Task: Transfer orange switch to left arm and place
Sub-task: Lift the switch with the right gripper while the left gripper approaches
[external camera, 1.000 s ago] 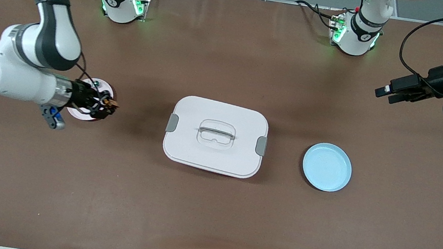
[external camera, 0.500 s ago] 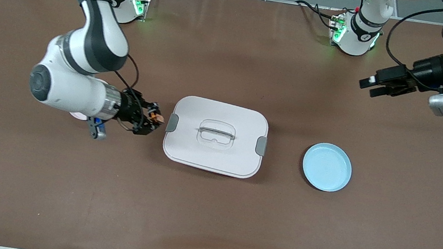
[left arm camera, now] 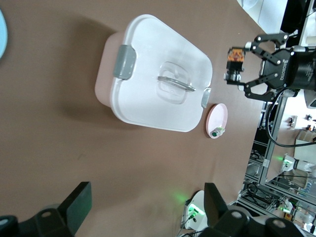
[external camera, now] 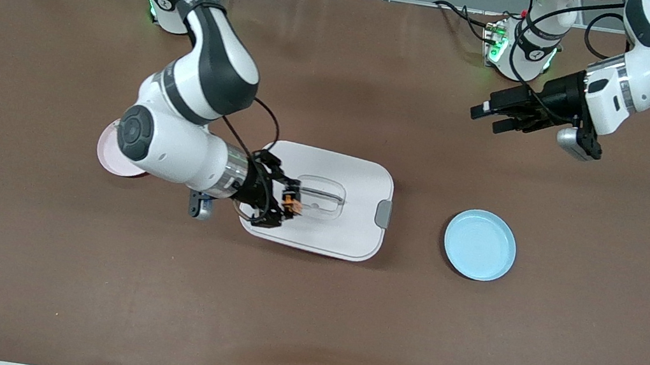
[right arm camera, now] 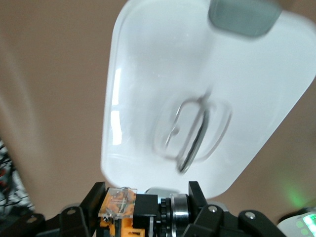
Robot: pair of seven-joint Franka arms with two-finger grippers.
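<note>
1. A round pink plate [external camera: 105, 155] lies on the brown table [external camera: 306, 308] toward the right arm's end, partly covered in the front view by the white right arm [external camera: 175, 150]. In the left wrist view a small pale greenish part [left arm camera: 216, 132] sits on that plate's rim.
2. The right gripper [external camera: 287, 197] hangs over the large white rounded-rectangular lidded box [external camera: 351, 225], above the part of the lid nearest the right arm's end, just beside the clear recessed handle [external camera: 323, 197].
3. The tiny black switch with an orange face [external camera: 292, 201] is pinched between the right gripper's fingers, which are closed onto it. It is up in the air over the lid and does not touch it. The left wrist view shows the switch [left arm camera: 234, 64] clamped at the fingertips, held clear above the table.
4. The box stands at the table's middle, with a grey side latch [external camera: 383, 213] on the end toward the left arm.
5. A round light-blue plate [external camera: 480, 245] lies beside the box, toward the left arm's end.
6. The left gripper [external camera: 488, 118] is in the air over bare table toward the left arm's end, well apart from the box and the switch. Its fingers stand apart and hold nothing.
</note>
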